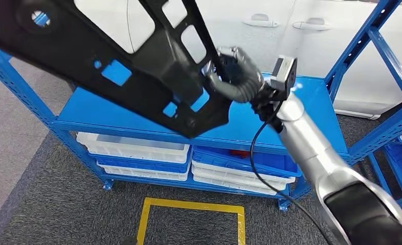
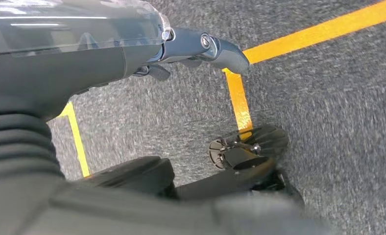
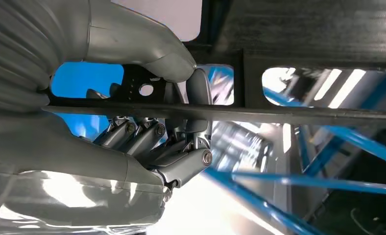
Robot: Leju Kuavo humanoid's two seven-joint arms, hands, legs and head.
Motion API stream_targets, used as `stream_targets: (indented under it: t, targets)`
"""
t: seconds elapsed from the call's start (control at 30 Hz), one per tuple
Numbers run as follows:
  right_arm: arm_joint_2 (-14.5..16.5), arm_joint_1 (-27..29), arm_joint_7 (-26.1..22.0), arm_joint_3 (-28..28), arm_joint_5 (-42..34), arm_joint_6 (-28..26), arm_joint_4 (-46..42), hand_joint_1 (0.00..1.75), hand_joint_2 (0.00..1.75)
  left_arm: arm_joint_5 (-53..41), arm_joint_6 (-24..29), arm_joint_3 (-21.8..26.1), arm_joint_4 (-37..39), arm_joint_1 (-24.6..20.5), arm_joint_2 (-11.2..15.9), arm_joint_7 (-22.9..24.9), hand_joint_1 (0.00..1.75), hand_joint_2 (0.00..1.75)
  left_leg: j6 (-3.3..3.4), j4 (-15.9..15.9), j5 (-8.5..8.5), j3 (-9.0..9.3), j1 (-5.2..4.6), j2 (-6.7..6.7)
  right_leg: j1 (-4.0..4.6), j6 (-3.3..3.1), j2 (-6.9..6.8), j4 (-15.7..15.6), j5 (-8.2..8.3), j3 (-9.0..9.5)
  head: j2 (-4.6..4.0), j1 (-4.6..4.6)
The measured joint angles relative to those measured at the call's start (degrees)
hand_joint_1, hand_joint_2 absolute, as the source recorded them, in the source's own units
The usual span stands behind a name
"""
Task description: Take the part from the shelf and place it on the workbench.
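I have the right robot hand (image 1: 233, 72) clamped on the part (image 1: 137, 56), a large flat black plastic panel with several cut-out windows. In the head view the part hangs in the air, tilted, stretching from the upper left corner of my picture down to a blunt corner just above the front edge of the shelf's top deck. The hold is at the part's right-hand edge, near that lower corner. From the right wrist camera I see the thick grey thumb (image 3: 179, 63) on one face of a thin rib of the part (image 3: 289, 113) and the darker fingers (image 3: 147, 134) curled against the other face, so the rib is squeezed between them.

The shelf (image 1: 112, 109) is blue steel with slanted uprights; its top deck lies under the part, and nothing I can see touches it. On the lower level sit stacked white and blue bins (image 1: 137, 148). Behind the shelf stands a white car body with door handles (image 1: 260, 21).

The left robot hand (image 2: 201, 49) hangs over grey carpet (image 2: 328, 98) crossed by yellow floor tape (image 2: 240, 103). Its fingers hold nothing and reach out loosely, apart from one another.
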Motion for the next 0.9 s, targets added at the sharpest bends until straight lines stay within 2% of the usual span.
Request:
stream_targets:
  t: [0.03, 0.1, 0.13, 0.17, 0.23, 0.27, 0.33, 0.37, 0.43, 0.47, 0.5, 0.53, 0.6, 0.63, 0.67, 0.7, 0.8, 0.83, 0.9]
  targets:
    - [0.0, 2.4, -0.5, 0.3, -1.0, -0.2, -1.4, 1.75, 1.75, 0.2, 0.2, 0.3, 0.0, 0.1, 0.0, -0.2, 0.00, 1.75, 0.01, 0.0, -0.03, 0.06, -0.03, -0.01, -0.02, -0.16, -0.02, -2.0, 1.50, 0.83, 0.00, 0.00]
    - [0.0, 6.0, -1.8, 1.1, -1.7, -1.1, -3.7, 1.75, 1.75, 0.5, 0.5, 0.8, 0.0, 0.3, 0.0, -0.5, 0.00, 1.75, -0.12, 0.0, -0.13, 0.13, -0.18, 0.08, 0.23, -0.72, -0.66, -9.9, 5.16, 4.54, 0.00, 0.00]
    - [0.0, 7.4, -2.3, 1.4, -1.9, -1.3, -4.7, 1.75, 1.75, 0.7, 0.5, 1.0, 0.0, 0.4, 0.0, -0.6, 0.00, 1.75, -0.32, 0.1, -0.17, 0.10, -0.30, 0.21, 0.47, -1.01, -1.04, -13.3, 6.25, 6.05, 0.00, -0.01]
    - [0.0, 8.7, -2.7, 1.8, -2.3, -1.3, -5.6, 1.75, 1.75, 0.9, 0.6, 1.2, 0.0, 0.4, 0.0, -0.7, 0.00, 1.75, -0.57, 0.1, -0.21, 0.08, -0.39, 0.39, 0.74, -1.24, -1.32, -15.3, 6.70, 6.95, 0.00, -0.01]
    - [0.0, 11.8, -2.9, 2.5, -3.6, -0.8, -7.4, 1.75, 1.75, 1.7, 0.9, 1.6, 0.0, 0.5, 0.0, -1.1, 0.00, 1.75, -1.15, 0.0, -0.28, 0.18, -0.41, 0.79, 1.10, -1.56, -1.15, -16.2, 6.69, 7.25, 0.00, -0.01]
    - [-0.1, 13.6, -3.0, 2.8, -4.0, -0.5, -8.1, 1.75, 1.75, 2.1, 1.1, 2.0, 0.0, 0.6, -0.1, -1.3, 0.00, 1.75, -1.46, 0.1, -0.44, 0.28, -0.36, 0.94, 1.00, -1.80, -1.00, -16.5, 6.83, 7.43, 0.00, 0.00]
    - [-0.5, 17.4, -3.2, 3.7, -4.1, 0.0, -9.3, 1.75, 1.75, 3.0, 1.7, 2.6, 0.0, 0.7, -0.1, -2.1, 0.00, 1.75, -2.02, 1.9, -1.96, -0.21, -0.34, 1.06, 0.71, -2.42, -0.89, -17.1, 7.15, 7.85, 0.00, -0.01]
    - [-0.9, 19.2, -3.4, 4.3, -3.9, 0.1, -9.9, 1.75, 1.75, 3.6, 1.9, 2.9, 0.0, 0.7, -0.1, -2.6, 0.00, 1.75, -2.27, 4.4, -3.65, -1.22, -0.33, 1.05, 0.55, -2.67, -0.90, -17.3, 7.27, 7.99, 0.00, -0.01]
    - [-1.9, 22.7, -3.9, 5.6, -3.6, 0.1, -11.1, 1.75, 1.75, 4.8, 2.1, 3.8, 0.0, 0.7, -0.1, -4.0, 0.00, 1.75, -2.69, 11.6, -7.63, -4.34, -0.31, 1.05, 0.56, -2.91, -0.86, -17.3, 7.26, 8.00, 0.00, -0.02]
    - [-2.5, 24.2, -4.1, 6.1, -3.5, 0.1, -11.7, 1.75, 1.75, 5.3, 2.1, 4.2, 0.0, 0.7, -0.1, -4.6, 0.00, 1.75, -2.85, 14.6, -8.78, -5.65, -0.29, 1.05, 0.56, -2.93, -0.83, -17.3, 7.25, 7.97, 0.00, -0.01]
    - [-3.1, 25.6, -4.2, 6.4, -3.4, -0.1, -12.2, 1.75, 1.75, 5.7, 2.0, 4.6, 0.0, 0.8, -0.1, -5.1, 0.00, 1.75, -2.96, 15.8, -8.85, -6.09, -0.28, 1.06, 0.53, -2.91, -0.76, -17.3, 7.24, 7.95, 0.00, -0.01]
    - [-3.6, 26.9, -4.2, 6.7, -3.2, -0.3, -12.7, 1.75, 1.75, 6.0, 1.8, 5.0, 0.0, 0.8, -0.1, -5.6, 0.00, 1.75, -3.00, 14.6, -7.84, -5.38, -0.27, 1.06, 0.46, -2.85, -0.65, -17.2, 7.23, 7.95, 0.00, -0.01]
    - [-4.5, 28.6, -4.1, 7.1, -2.8, -0.7, -13.9, 1.75, 1.75, 6.2, 1.6, 5.3, 0.0, 0.7, -0.1, -6.1, 0.00, 1.75, -2.92, 6.9, -4.35, -1.25, -0.19, 0.78, 0.29, -2.56, -0.34, -17.0, 7.10, 7.94, 0.00, -0.01]
    - [-4.9, 29.2, -4.0, 7.2, -2.5, -0.8, -14.5, 1.75, 1.75, 6.1, 1.6, 5.4, 0.0, 0.6, -0.1, -6.1, 0.00, 1.75, -2.70, 3.2, -3.08, 0.69, -0.24, 0.54, 0.29, -2.29, -0.15, -16.7, 7.00, 7.90, 0.00, 0.00]
    - [-5.3, 29.7, -4.0, 7.3, -2.3, -0.8, -15.0, 1.75, 1.75, 5.9, 1.9, 5.4, 0.0, 0.5, -0.1, -5.9, 0.00, 1.75, -2.39, 0.8, -2.40, 1.96, -0.29, 0.35, 0.28, -2.00, 0.01, -16.6, 6.95, 7.83, 0.00, -0.01]
    - [-5.6, 30.2, -4.0, 7.3, -2.0, -0.8, -15.5, 1.75, 1.75, 5.7, 2.3, 5.5, 0.0, 0.4, -0.1, -5.6, 0.00, 1.75, -2.01, -0.3, -2.26, 2.49, -0.40, 0.20, 0.28, -1.69, 0.13, -16.5, 6.95, 7.76, 0.00, -0.01]
    - [-5.9, 31.7, -3.7, 7.3, -1.2, -1.1, -16.7, 1.75, 1.75, 5.1, 3.9, 5.5, 0.0, 0.2, -0.2, -4.1, 0.00, 1.75, -0.82, -0.7, -1.75, 2.63, -0.53, 0.45, 0.18, -0.75, 0.33, -16.4, 6.81, 7.58, 0.00, -0.01]
    - [-5.9, 32.1, -3.7, 7.3, -1.0, -1.3, -17.1, 1.75, 1.75, 5.0, 4.3, 5.5, 0.0, 0.1, -0.2, -3.8, 0.00, 1.75, -0.47, -1.0, -1.54, 2.67, -0.48, 0.55, 0.12, -0.52, 0.36, -15.3, 5.96, 7.12, 0.00, -0.01]
    - [-5.9, 32.8, -3.6, 7.2, -0.5, -1.7, -17.7, 1.75, 1.75, 4.6, 4.8, 5.5, 0.0, -0.1, -0.2, -3.3, 0.00, 1.75, -0.06, -1.3, -1.27, 2.67, -0.43, 0.74, -0.10, -0.19, 0.38, -9.5, 2.54, 4.63, 0.00, 0.00]
